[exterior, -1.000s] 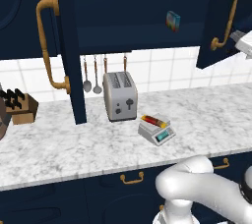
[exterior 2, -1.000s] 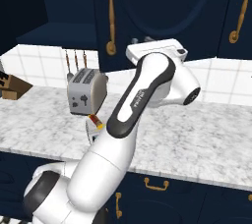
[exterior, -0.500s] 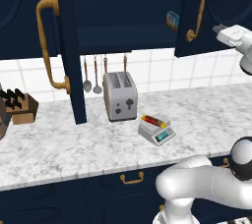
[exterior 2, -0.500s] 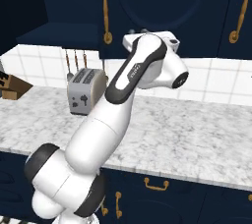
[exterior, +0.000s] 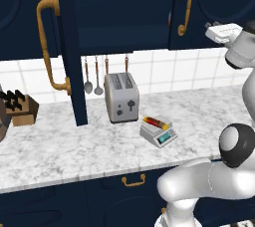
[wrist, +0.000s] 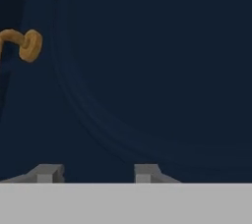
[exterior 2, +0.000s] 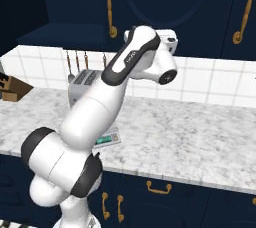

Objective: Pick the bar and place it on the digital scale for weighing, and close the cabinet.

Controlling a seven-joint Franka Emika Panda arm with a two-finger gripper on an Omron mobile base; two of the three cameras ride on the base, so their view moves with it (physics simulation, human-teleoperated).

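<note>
The red, orange and yellow bar (exterior: 156,121) lies flat on top of the light-grey digital scale (exterior: 160,135), whose teal display faces the counter's front edge. The scale (exterior 2: 108,140) peeks out from behind my arm in the right base view. High at the right, my gripper (exterior: 212,27) is against the cabinet's right door (exterior: 209,2), which stands almost flush with the cabinet front. In the hand view the navy door panel (wrist: 147,70) is very close, its brass handle (wrist: 23,45) at upper left. My gripper (wrist: 96,174) is open and holds nothing. The cabinet's left door (exterior: 69,56) juts out open.
A silver toaster (exterior: 122,96) stands behind the scale, with utensils (exterior: 92,77) hanging on the tiled wall beside it. A knife block (exterior: 22,109) sits at the far left of the marble counter (exterior: 60,146). Navy drawers with brass pulls (exterior: 133,181) run below.
The right cabinet door has swung from wide open to nearly shut, with my hand following it leftward. The bar and scale have not moved.
</note>
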